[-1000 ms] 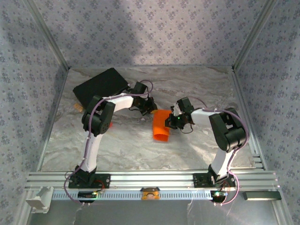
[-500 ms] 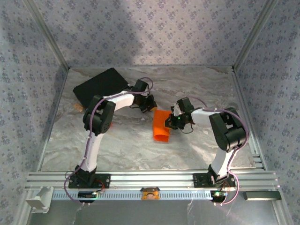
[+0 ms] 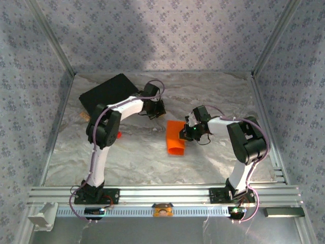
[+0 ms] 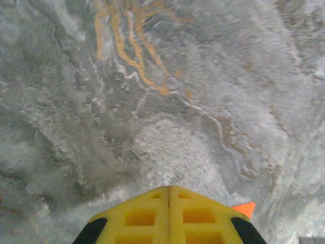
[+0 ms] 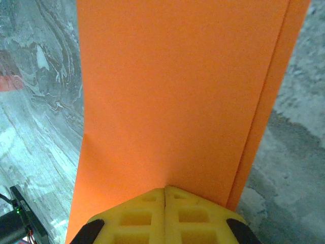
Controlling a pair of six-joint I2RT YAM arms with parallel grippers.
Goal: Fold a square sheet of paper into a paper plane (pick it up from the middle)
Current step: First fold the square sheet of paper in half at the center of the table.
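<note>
Orange square sheet of paper point(image 3: 175, 136), folded, mid-frame, clamped by right gripper point(image 5: 165, 189).
Left gripper point(image 4: 169, 188) pressed together, empty, over marbled table point(image 4: 152, 101).

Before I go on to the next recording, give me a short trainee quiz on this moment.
1. True or false: the left gripper is shut over bare table.
2. Which gripper is shut on the orange paper? A the left gripper; B the right gripper; C neither.
3. Fill in: in the top view, the black case lies at the table's far ____ corner.
Key: 1 true; 2 B; 3 left.
</note>
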